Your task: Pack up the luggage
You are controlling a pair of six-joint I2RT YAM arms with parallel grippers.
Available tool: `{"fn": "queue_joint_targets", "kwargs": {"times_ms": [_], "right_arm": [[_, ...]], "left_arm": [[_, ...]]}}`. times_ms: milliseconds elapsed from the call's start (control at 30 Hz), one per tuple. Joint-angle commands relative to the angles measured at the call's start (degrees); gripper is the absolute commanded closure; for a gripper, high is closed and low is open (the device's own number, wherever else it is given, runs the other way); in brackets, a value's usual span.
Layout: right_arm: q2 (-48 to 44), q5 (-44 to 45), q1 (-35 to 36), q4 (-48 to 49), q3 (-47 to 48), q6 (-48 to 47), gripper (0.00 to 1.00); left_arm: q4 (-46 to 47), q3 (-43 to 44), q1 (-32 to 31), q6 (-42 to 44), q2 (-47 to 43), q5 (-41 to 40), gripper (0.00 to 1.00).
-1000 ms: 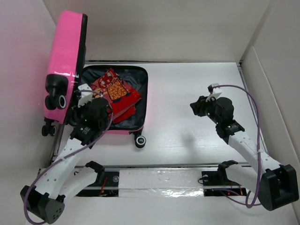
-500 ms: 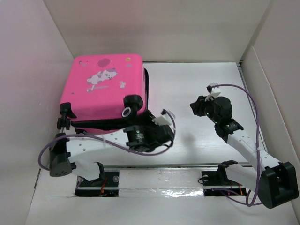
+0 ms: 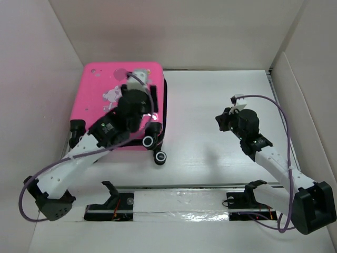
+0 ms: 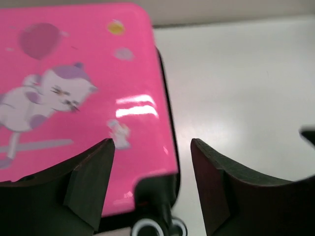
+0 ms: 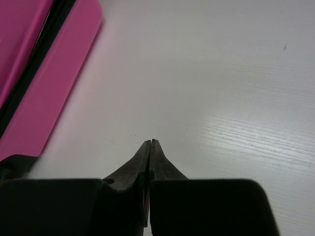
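- Luggage (image 3: pixel 97 92) lies flat on the desk (image 3: pixel 210 95), far left, lid shut, printed side up, wheels (image 3: pixel 159 156) toward the arms.
- Left gripper (image 4: pixel 152 147) hangs over the lid's near right corner, jaws spread, nothing between them.
- Right gripper (image 5: pixel 150 142) is pressed together and empty, over bare desk, well apart from the case.
- Shell looks stiff and glossy, likely slick; the flat lid offers no pinch.
- Better holds, I'd judge: the lid edge at the black zipper seam (image 4: pixel 167 113), or a wheel. Small case, probably light, may slide when pushed.
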Motion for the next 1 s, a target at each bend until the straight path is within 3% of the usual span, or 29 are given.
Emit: {"fn": "queue_joint_targets", "kwargs": {"times_ms": [0, 33, 67, 167, 200, 333, 433, 667, 967], "right_arm": [[-1.0, 2.2, 1.4, 1.9, 2.2, -1.2, 1.00], [-0.8, 2.6, 2.0, 1.8, 2.4, -1.4, 1.00], [-0.7, 3.2, 2.8, 1.5, 2.5, -1.4, 1.00], [-0.4, 3.9, 3.7, 1.2, 3.2, -2.1, 1.00], [-0.4, 5.3, 4.4, 0.8, 3.2, -2.3, 1.00], [-0.5, 6.7, 5.8, 1.1, 3.4, -2.5, 1.00], [0.1, 7.0, 6.4, 1.3, 3.5, -2.5, 1.00], [1.5, 6.9, 7.5, 0.1, 4.8, -3.3, 1.00], [2.7, 8.0, 8.0, 1.4, 4.6, -3.1, 1.00]], "left_arm": [[9.3, 3.4, 15.9, -3.6, -0.8, 7.8, 0.40], [10.0, 3.7, 21.2, -5.2, -0.2, 11.3, 0.46], [10.2, 4.9, 31.7, -6.6, 0.5, 17.8, 0.49], [11.1, 5.9, 45.6, -11.0, 2.7, 24.1, 0.54], [12.1, 5.8, 53.0, -11.9, 3.1, 24.7, 0.55], [14.5, 4.6, 62.9, -13.3, 7.6, 22.2, 0.54], [14.2, 4.8, 67.9, -13.3, 12.1, 19.1, 0.54], [13.2, 4.4, 72.9, -11.7, 20.4, 14.0, 0.54], [11.4, 3.6, 75.7, -15.0, 28.4, 21.9, 0.53]]}}
